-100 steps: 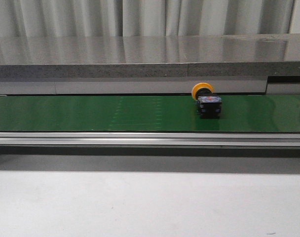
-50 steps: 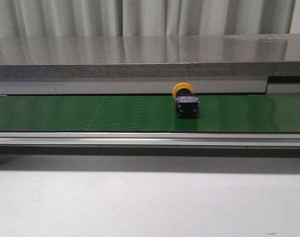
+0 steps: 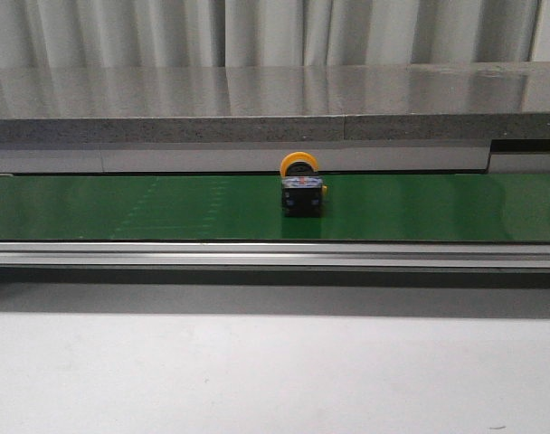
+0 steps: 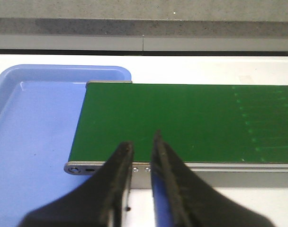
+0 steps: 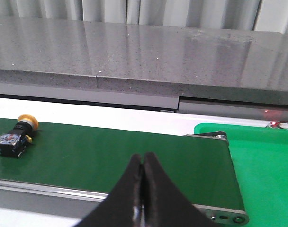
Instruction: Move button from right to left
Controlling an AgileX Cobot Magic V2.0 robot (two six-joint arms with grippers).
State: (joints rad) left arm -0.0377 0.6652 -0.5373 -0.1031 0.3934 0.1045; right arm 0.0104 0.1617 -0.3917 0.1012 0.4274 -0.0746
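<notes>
Green belting is carrying one button (image 3: 301, 186) along a single conveyor belt (image 3: 166, 206), the lone switch sitting near the middle of the belt's visible length in the front view, close to the far edge. Its round yellow cap is pointing away toward the grey stone ledge (image 3: 257, 99) behind, while its dark boxy body, marked with tiny blue and red details, is facing the camera. In the right wrist view the same button (image 5: 13, 135) is lying on its side on the belt, well apart from the right gripper (image 5: 142, 163), whose two dark fingers are pressing together with nothing between them. One green tray (image 5: 262, 161) is sitting just beyond the belt's end on that side. At the other end, one blue tray (image 4: 35, 123) is lying just past the belt's rounded end, partly under it. Above that end the left gripper (image 4: 141, 146) is hovering, its two fingers standing slightly apart with a narrow gap and gripping nothing. Neither gripper is appearing in the front view.
</notes>
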